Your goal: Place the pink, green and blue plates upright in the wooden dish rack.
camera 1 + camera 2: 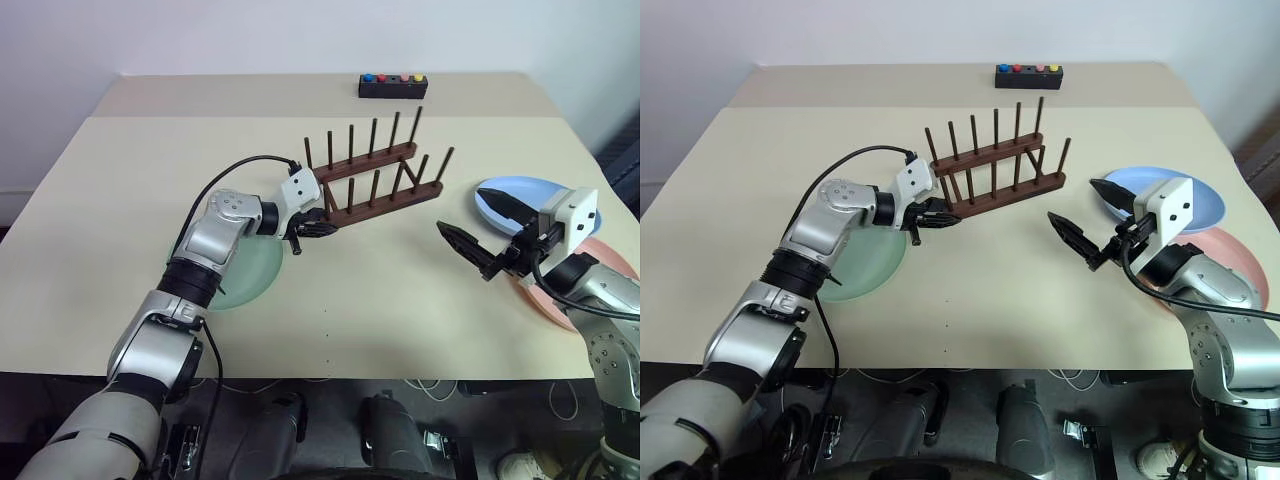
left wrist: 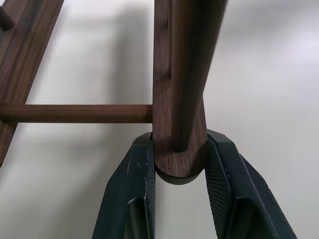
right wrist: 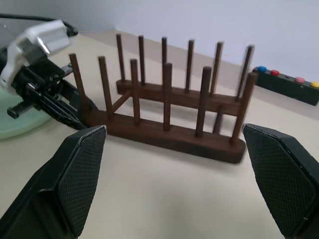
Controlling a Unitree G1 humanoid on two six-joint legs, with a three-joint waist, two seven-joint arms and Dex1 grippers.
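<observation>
From the head, three plates lie flat on the bench [image 1: 120,180]: green plate [image 1: 250,275], blue plate [image 1: 530,192], pink plate [image 1: 600,262]. One wooden dish rack [image 1: 375,175] stands mid-bench.

Left wrist: left end effector [image 2: 179,164] clamps one rail's end.

Right wrist: right end effector [image 3: 174,174] gapes wide, empty; twelve pegs counted.

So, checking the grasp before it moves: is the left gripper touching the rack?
Touching. The left wrist view shows both fingers pressed against the rounded end of the wooden dish rack rail.

Robot test lab, bare beige table [image 1: 120,180], black button box [image 1: 393,86], trailing floor cables [image 1: 440,385]
</observation>
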